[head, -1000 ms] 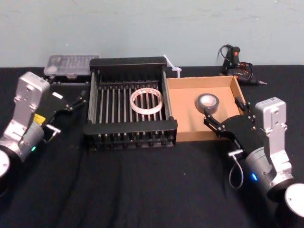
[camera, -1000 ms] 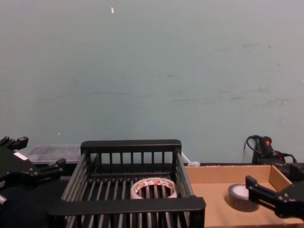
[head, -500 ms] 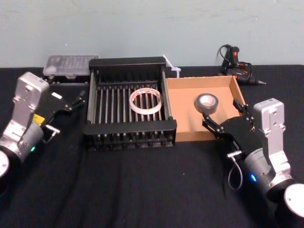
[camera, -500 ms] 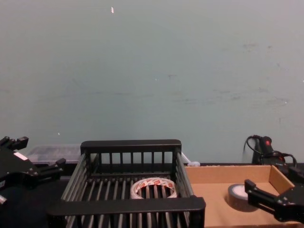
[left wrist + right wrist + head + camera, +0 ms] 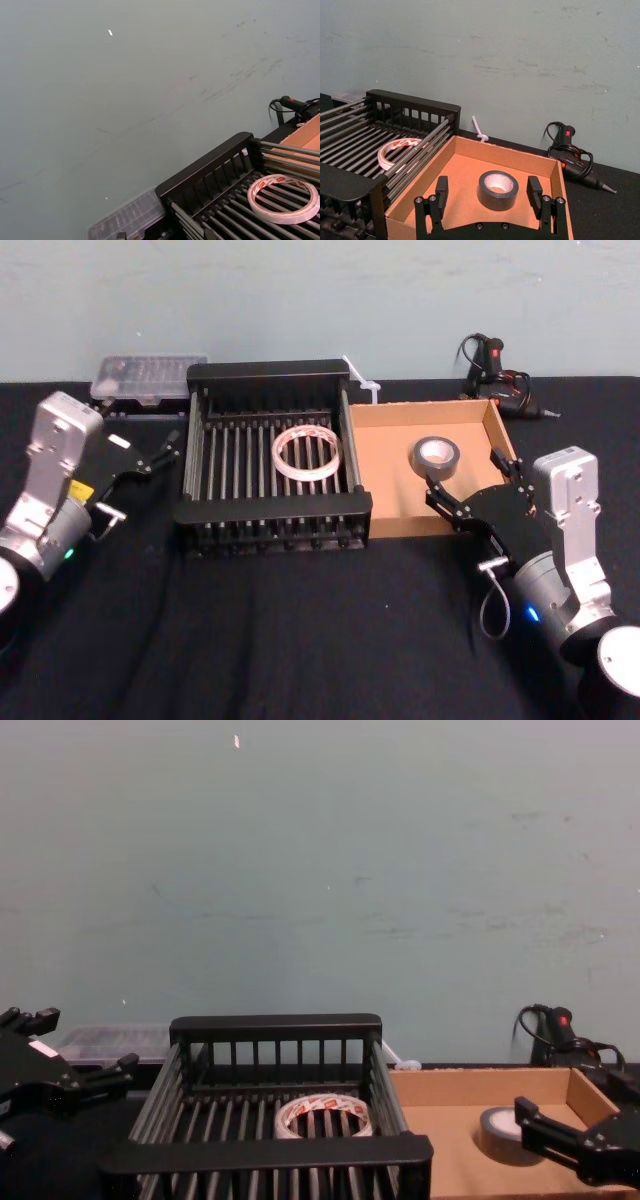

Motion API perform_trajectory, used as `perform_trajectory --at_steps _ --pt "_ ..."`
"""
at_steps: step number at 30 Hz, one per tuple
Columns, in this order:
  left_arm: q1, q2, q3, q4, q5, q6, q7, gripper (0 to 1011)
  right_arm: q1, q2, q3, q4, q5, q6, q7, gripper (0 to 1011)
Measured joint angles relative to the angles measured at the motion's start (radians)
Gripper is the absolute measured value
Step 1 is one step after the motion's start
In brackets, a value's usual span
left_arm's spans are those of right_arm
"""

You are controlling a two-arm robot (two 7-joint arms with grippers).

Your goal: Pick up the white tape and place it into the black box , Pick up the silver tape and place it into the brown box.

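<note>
The white tape [image 5: 308,452] [image 5: 284,200] lies flat on the slatted floor of the black box [image 5: 270,371] [image 5: 275,1026], right of its middle. In the brown box [image 5: 388,475] [image 5: 506,155], which sits against the black box's right side, the silver tape [image 5: 437,457] [image 5: 498,189] lies flat on the cardboard. My right gripper [image 5: 467,480] [image 5: 488,191] is open over the brown box's near right corner, a short way back from the silver tape and holding nothing. My left gripper [image 5: 160,452] [image 5: 76,1042] hangs open and empty left of the black box.
A clear plastic case [image 5: 150,375] lies behind the black box at the back left. A black and red corded tool [image 5: 495,370] [image 5: 573,161] rests at the back right, and a white tie [image 5: 362,380] lies between the boxes' far corners. Black cloth covers the table.
My right gripper has stayed where it was near the silver tape, still open. The tapes, the boxes and the left arm have not moved.
</note>
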State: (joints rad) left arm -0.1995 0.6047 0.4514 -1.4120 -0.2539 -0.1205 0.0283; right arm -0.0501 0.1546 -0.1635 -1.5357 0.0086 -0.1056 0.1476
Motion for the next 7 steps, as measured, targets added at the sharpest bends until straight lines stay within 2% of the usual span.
perform_trajectory --at_steps 7 --pt "0.0 0.0 0.0 0.0 0.0 0.0 0.0 1001 0.0 0.0 0.0 0.0 0.0 0.0 -0.001 1002"
